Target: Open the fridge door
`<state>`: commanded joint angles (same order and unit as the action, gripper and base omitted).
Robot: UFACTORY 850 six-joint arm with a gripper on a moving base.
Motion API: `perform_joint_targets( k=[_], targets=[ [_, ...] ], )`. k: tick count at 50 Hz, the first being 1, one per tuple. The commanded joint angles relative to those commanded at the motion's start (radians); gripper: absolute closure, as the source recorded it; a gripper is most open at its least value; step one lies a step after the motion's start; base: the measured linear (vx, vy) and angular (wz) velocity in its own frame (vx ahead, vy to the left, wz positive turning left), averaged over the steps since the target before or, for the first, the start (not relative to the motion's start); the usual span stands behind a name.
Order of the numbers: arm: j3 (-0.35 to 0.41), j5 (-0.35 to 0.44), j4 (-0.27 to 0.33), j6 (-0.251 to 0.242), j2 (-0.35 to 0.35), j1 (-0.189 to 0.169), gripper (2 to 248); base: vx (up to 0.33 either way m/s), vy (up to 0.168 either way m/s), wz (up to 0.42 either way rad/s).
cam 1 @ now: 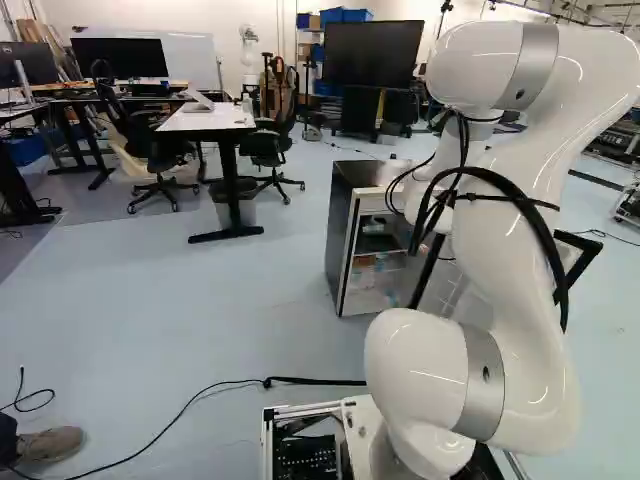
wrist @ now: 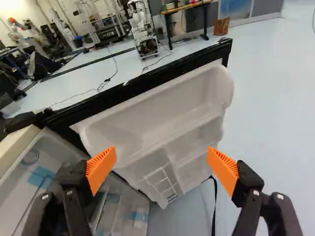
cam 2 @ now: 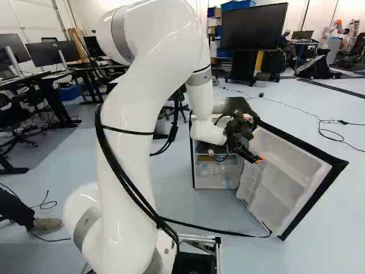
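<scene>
The gripper [cam 2: 251, 149] is in front of the fridge [cam 2: 217, 171], at the inner side of its door [cam 2: 296, 177], which stands wide open in the right base view. In the wrist view the gripper [wrist: 161, 169] has its fingers spread far apart with nothing between them. Ahead of them lies the door's white inner lining with shelves [wrist: 157, 128]; its black edge runs beyond. The fridge's inside with clear drawers [wrist: 115, 211] shows beside one finger. In the left base view the arm covers most of the door, and the fridge's dark side [cam 1: 343, 235] faces the view.
A white table [cam 1: 205, 120] and office chairs stand beyond the fridge, with a large screen [cam 2: 252, 27] behind it. Black cables [cam 2: 336, 137] lie on the floor. A person's shoe [cam 1: 50, 443] is at the left of the left base view. Another robot [wrist: 142, 29] stands past the door.
</scene>
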<state>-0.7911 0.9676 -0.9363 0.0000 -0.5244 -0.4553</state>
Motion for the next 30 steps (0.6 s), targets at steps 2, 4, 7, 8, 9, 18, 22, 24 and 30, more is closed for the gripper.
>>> perform_joint_targets(
  k=[2, 4, 7, 8, 9, 18, 22, 24, 30],
  targets=[
    [0.013, -0.004, 0.021, 0.000, 0.009, 0.004, 3, 0.000, 0.000, 0.000],
    [0.026, -0.009, 0.042, 0.000, 0.018, 0.007, 3, 0.000, 0.000, 0.000],
    [0.045, -0.015, 0.074, 0.000, 0.031, 0.013, 3, 0.000, 0.000, 0.000],
    [0.051, -0.017, 0.084, 0.000, 0.035, 0.015, 3, 0.000, 0.000, 0.000],
    [0.057, -0.020, 0.095, 0.000, 0.040, 0.017, 3, 0.000, 0.000, 0.000],
    [0.113, -0.039, 0.189, 0.000, 0.080, 0.032, 3, 0.000, 0.000, 0.000],
    [0.138, -0.048, 0.231, 0.000, 0.098, 0.038, 3, 0.000, 0.000, 0.000],
    [0.150, -0.052, 0.252, 0.000, 0.107, 0.041, 3, 0.000, 0.000, 0.000],
    [0.186, -0.066, 0.315, 0.000, 0.134, 0.051, 3, 0.000, 0.000, 0.000]
  ],
)
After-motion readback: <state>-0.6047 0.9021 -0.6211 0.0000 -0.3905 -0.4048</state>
